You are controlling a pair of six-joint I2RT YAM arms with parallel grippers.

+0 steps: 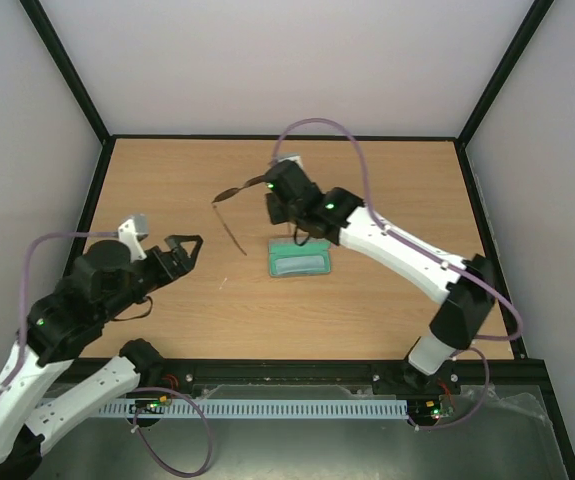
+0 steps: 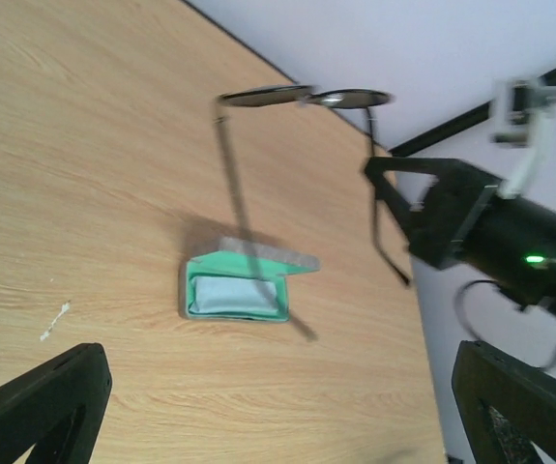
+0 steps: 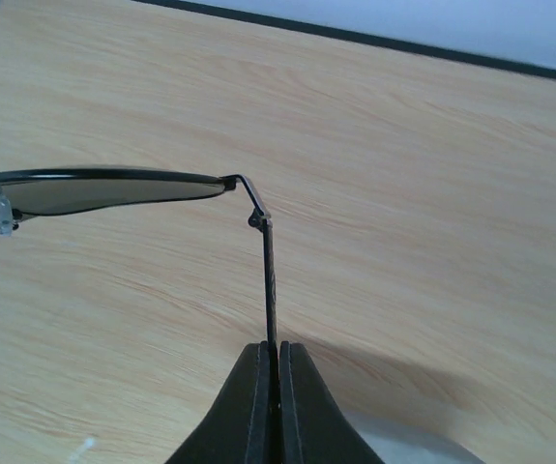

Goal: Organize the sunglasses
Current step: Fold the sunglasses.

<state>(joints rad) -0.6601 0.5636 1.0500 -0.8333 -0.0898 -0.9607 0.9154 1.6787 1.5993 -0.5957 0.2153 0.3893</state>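
The sunglasses [image 1: 230,194] are a thin black wire pair, held up in the air above the table left of the case. My right gripper [image 1: 271,188] is shut on one temple arm; the right wrist view shows the arm pinched between the fingertips [image 3: 276,354] and the dark lens [image 3: 113,189] out to the left. The other temple arm hangs down and free. The grey case [image 1: 299,258] lies open on the table, green inside, with the light blue cloth [image 2: 237,295] in it. My left gripper [image 1: 189,248] is open and empty, left of the case.
A small white scrap [image 1: 223,283] lies on the wooden table [image 1: 167,190] between my left gripper and the case. A black frame and pale walls bound the table at the back and sides.
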